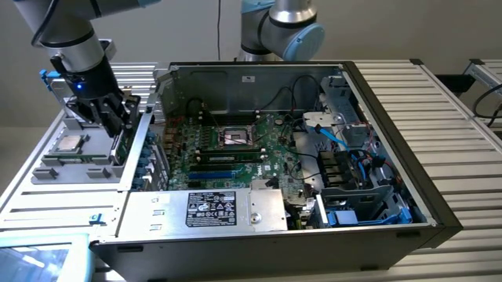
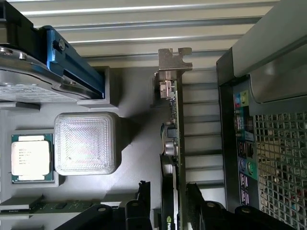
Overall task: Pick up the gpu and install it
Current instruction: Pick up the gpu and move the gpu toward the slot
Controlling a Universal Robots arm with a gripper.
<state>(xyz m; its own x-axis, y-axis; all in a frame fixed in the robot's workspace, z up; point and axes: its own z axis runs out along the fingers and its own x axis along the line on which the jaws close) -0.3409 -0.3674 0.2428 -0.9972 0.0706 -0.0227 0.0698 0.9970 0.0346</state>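
Far on the exterior view's left sits the gray parts tray [image 1: 35,174], with a processor chip [image 1: 69,143] lying flat in its pocket and a memory stick [image 1: 74,158] just in front of it. The wrist view shows the same chip [image 2: 29,157] beside a translucent white block [image 2: 85,143], with a silver drive on a blue rail [image 2: 76,60] near them.

Moving right, the arm is down over the tray's inner edge. The gripper [image 1: 116,125] is partly open and straddles the gpu [image 1: 120,147]. The card stands on edge in its tray slot, just outside the computer case [image 1: 259,85]. From the wrist, the gripper [image 2: 168,188] has one dark finger on each side of the gpu [image 2: 176,139]. The card's silver bracket [image 2: 175,60] is at the end away from the fingers, and its black heatsink face is turned toward the white block. I can't tell whether the pads touch the card, and nothing is lifted.

Next comes the case's rear port panel [image 2: 244,143], right beside the card. Inside the open case, the green motherboard [image 1: 235,158] lies flat with its bare processor socket [image 1: 235,136], and a silver box with a black label [image 1: 211,210] sits along the near edge. A second arm [image 1: 283,29] stands behind the case. Blue cables [image 1: 357,158] run through the drive bays, and the slatted table [image 1: 462,117] lies beyond.
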